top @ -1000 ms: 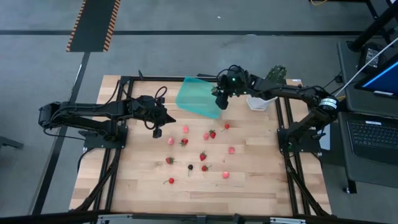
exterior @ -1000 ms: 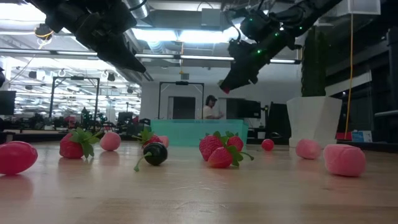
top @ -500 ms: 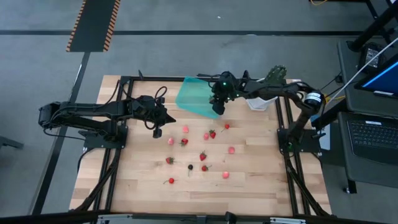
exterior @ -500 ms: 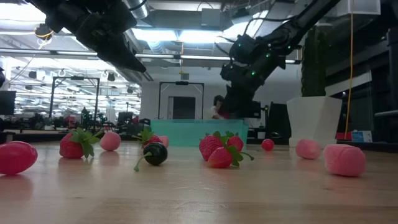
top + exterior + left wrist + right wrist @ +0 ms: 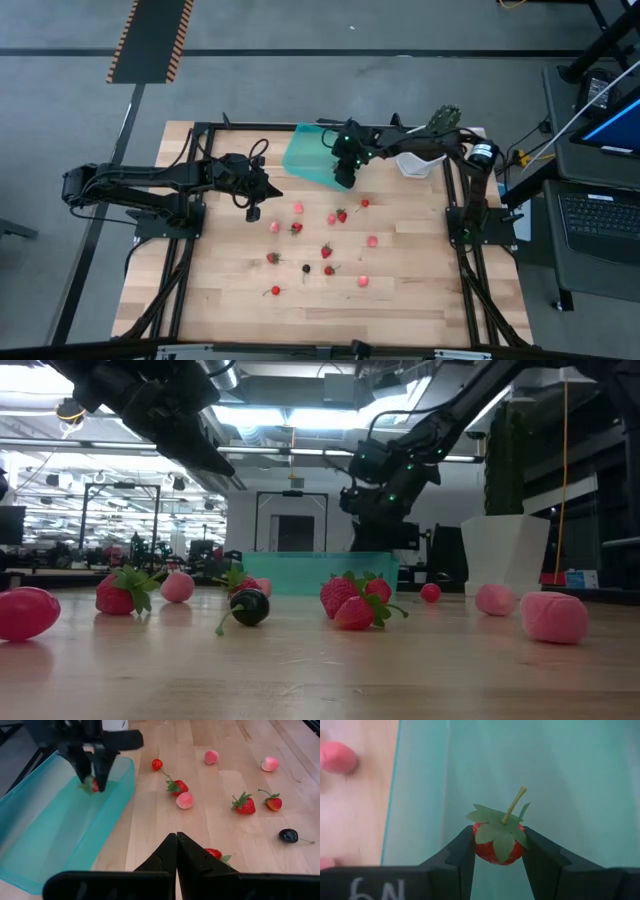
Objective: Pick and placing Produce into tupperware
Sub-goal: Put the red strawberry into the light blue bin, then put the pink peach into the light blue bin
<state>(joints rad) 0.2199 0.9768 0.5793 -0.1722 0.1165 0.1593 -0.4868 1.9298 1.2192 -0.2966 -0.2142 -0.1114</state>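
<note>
- The bench [image 5: 400, 300] is a pale wood-plank top carried on a black frame, standing on a grey floor; a black-and-orange striped strip [image 5: 150, 40] lies on that floor beyond it.
- A teal tupperware [image 5: 312, 157] sits at the far middle of the bench, with a white plant pot [image 5: 418, 163] to its right.
- The right gripper [image 5: 497, 851] hangs over the tupperware's right part, its fingers [image 5: 461, 856] clamped on a red strawberry [image 5: 498, 842] with green leaves and stem pointing away from the wrist; teal plastic fills the view beneath it.
- The left gripper [image 5: 253, 200] hovers over the bench just left of the scattered fruit, its fingers [image 5: 165, 857] pressed together and holding nothing.
- The loose Produce [image 5: 326, 250] is strewn over the bench's middle, near the tupperware: red strawberries, pale pink pieces, and one dark berry [image 5: 306, 268].
- The low view shows a large hall behind the bench, with bright ceiling lights, a dark doorway frame [image 5: 290, 520] and distant equipment.
- A laptop [image 5: 600, 215] sits on a stand right of the bench.
</note>
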